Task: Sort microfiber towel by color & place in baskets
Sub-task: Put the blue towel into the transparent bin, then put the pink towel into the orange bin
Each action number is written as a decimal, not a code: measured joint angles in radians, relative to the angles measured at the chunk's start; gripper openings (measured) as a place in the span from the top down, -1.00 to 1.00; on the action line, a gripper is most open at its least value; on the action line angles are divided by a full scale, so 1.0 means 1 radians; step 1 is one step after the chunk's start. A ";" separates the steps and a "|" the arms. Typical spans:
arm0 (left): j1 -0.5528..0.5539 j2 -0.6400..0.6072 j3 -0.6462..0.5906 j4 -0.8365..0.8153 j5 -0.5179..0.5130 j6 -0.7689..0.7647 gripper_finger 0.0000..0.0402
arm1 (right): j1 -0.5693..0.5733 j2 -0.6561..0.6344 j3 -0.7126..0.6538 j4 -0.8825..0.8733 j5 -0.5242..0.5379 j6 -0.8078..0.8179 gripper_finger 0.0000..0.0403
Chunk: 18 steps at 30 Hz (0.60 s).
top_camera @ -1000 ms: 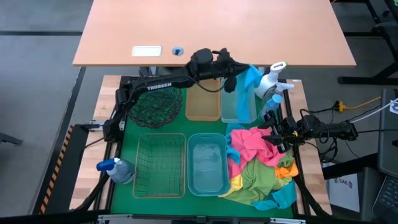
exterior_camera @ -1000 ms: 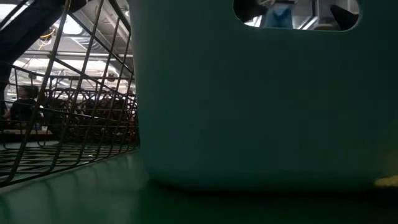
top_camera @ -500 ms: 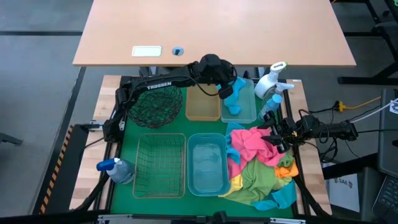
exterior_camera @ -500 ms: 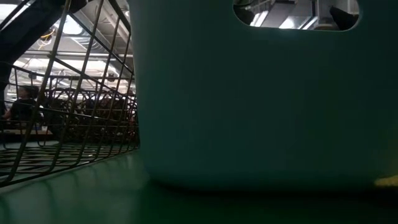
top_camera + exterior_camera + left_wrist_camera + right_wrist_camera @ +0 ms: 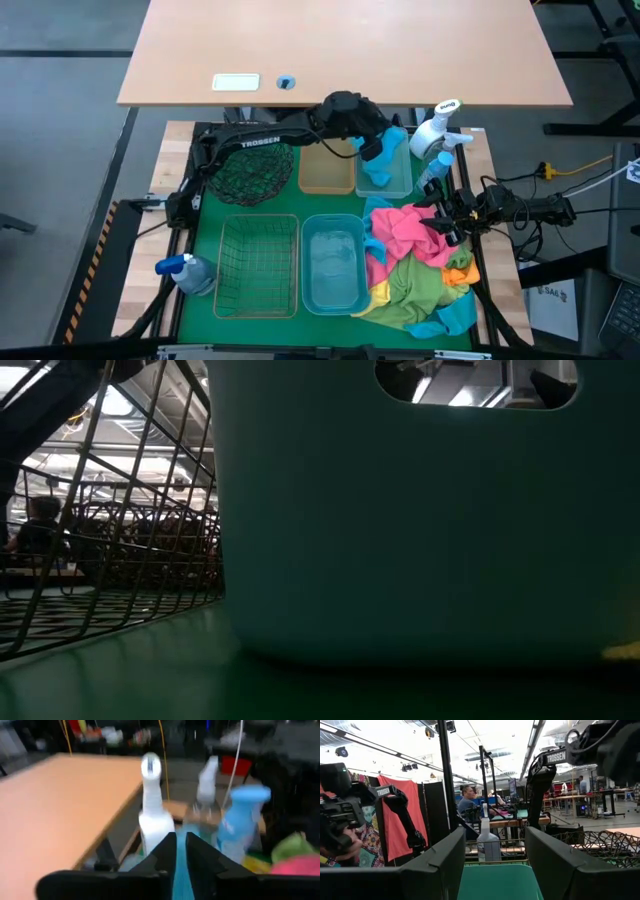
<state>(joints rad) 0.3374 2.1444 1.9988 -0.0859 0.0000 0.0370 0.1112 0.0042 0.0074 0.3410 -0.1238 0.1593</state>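
My left gripper (image 5: 369, 146) is shut on a blue towel (image 5: 380, 166) over the pale blue bin (image 5: 403, 180) at the far right of the green mat. The amber bin (image 5: 326, 168) and the dark green wire-mesh basket (image 5: 250, 172) stand to its left. The rectangular wire basket (image 5: 258, 266) and the blue bin (image 5: 333, 264) stand nearer. My right gripper (image 5: 440, 217) is open and empty at the far right edge of the towel pile (image 5: 412, 262), which holds pink, green, orange, yellow and blue towels. My left gripper pinches the blue towel between its two fingers; the cloth shows as a narrow strip (image 5: 180, 870) between them. The fingers point nearly level, toward the table's right. The towel hangs below them, and its lower part (image 5: 378, 176) lies in the pale blue bin.
A white spray bottle (image 5: 438, 124) and a blue one (image 5: 434, 168) stand just right of the pale blue bin, close to my left gripper. Another blue spray bottle (image 5: 186, 271) stands at the near left. A wooden desk (image 5: 340, 50) stands beyond the table's far edge.
My left gripper has gone down and a little toward the near edge with the blue towel. The towel hung clear above the pale blue bin's far right corner; now its lower part has dropped into the bin and bunched up there.
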 joint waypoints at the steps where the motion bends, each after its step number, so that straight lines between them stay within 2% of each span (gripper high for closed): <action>1: 0.000 0.006 0.000 0.016 -0.002 -0.001 0.73 | 0.000 0.000 0.000 0.000 0.001 0.000 -0.02; 11: -0.012 0.041 0.000 0.050 0.011 -0.009 0.49 | 0.000 0.000 0.000 0.001 0.008 0.000 -0.02; 14: -0.024 0.035 0.000 0.040 0.090 -0.043 0.47 | 0.000 0.000 0.000 0.001 0.008 0.000 -0.02; 18: -0.067 0.032 0.000 -0.004 0.276 -0.092 0.47 | 0.000 0.000 0.000 0.001 0.008 0.000 -0.02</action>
<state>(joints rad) 0.2704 2.1765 1.9984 -0.0897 0.2757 -0.0554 0.1116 0.0044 0.0073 0.3416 -0.1159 0.1593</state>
